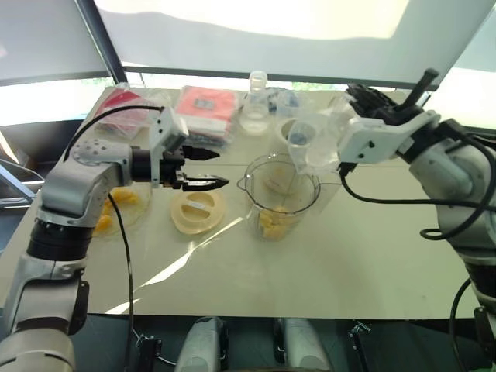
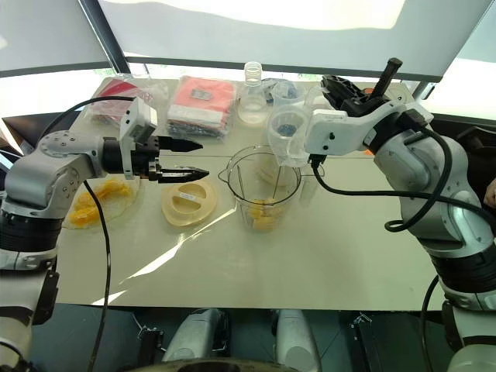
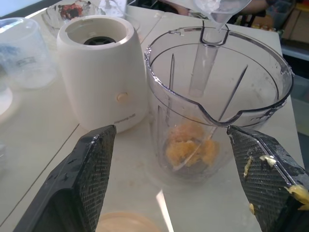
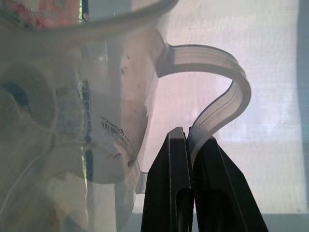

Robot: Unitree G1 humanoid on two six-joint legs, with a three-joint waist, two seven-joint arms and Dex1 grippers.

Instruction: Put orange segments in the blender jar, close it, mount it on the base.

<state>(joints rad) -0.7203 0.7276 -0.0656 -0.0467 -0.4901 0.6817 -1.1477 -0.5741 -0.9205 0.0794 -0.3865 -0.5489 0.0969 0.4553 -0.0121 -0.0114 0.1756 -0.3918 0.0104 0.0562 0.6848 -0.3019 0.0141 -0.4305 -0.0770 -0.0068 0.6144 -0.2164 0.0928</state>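
The clear blender jar (image 1: 298, 186) stands mid-table with a few orange segments (image 3: 190, 147) lying on its bottom. More orange segments (image 1: 124, 198) lie in a shallow clear bowl at the left. The cream-white base (image 3: 101, 72) stands right beside the jar. My left gripper (image 1: 222, 169) is open and empty, level with the jar's rim and pointing at it from the left, with bits of pulp stuck to one finger (image 3: 270, 164). My right gripper (image 4: 190, 137) is shut on the handle of a clear measuring cup (image 1: 310, 143), which hangs tilted over the jar's far rim.
A flat pale-yellow lid (image 1: 198, 211) lies under my left gripper. At the back of the table are a small clear flask (image 1: 256, 108), red packets (image 1: 205, 108) and another clear cup (image 3: 24, 53). The near half of the table is bare.
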